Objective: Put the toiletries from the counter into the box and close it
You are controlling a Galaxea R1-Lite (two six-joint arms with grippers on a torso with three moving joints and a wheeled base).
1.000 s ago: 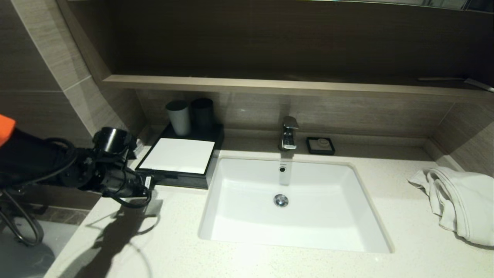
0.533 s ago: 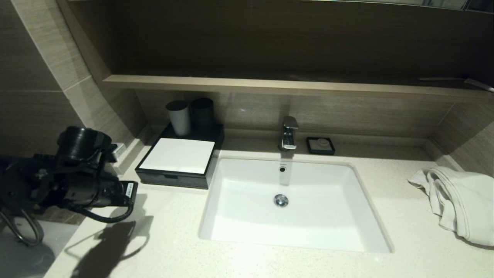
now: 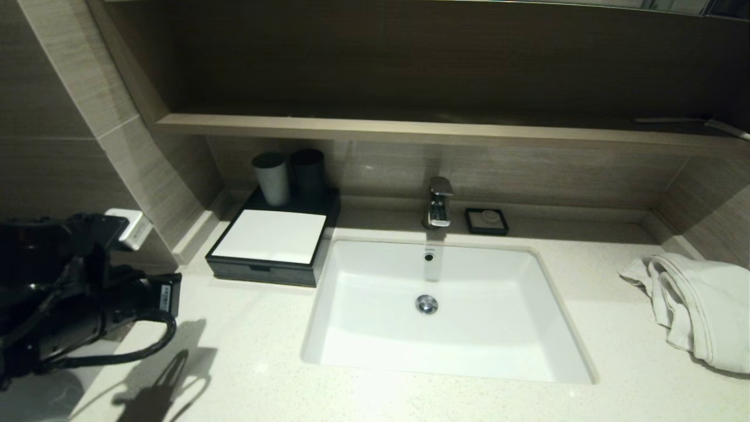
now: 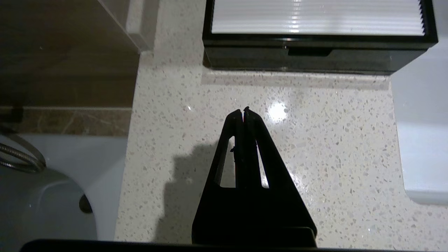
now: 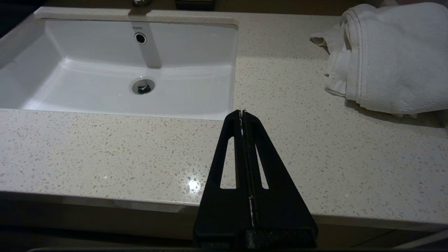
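The box [image 3: 269, 237], black with a white top panel, stands on the counter [image 3: 246, 357] left of the basin [image 3: 556, 363]. Its front drawer [image 4: 301, 59] sits flush and shut. No sachets or clear packet show in any view. My left arm [image 3: 88, 305] is at the counter's left edge. Its gripper [image 4: 243, 110] is shut and empty, hovering over bare counter a short way in front of the box. My right gripper [image 5: 242, 112] is shut and empty above the counter's front edge, right of the basin, and is out of the head view.
A pale grey cup [image 3: 271, 179] and a dark cup [image 3: 307, 173] stand behind the box. The tap [image 3: 439, 202] and a small black soap dish [image 3: 486, 221] are behind the basin. A white towel [image 3: 697, 305] lies at the right. A wooden shelf [image 3: 410, 129] overhangs the back.
My left arm has drawn back from the box's front left corner, moving left and toward the counter's near edge. The box has not moved.
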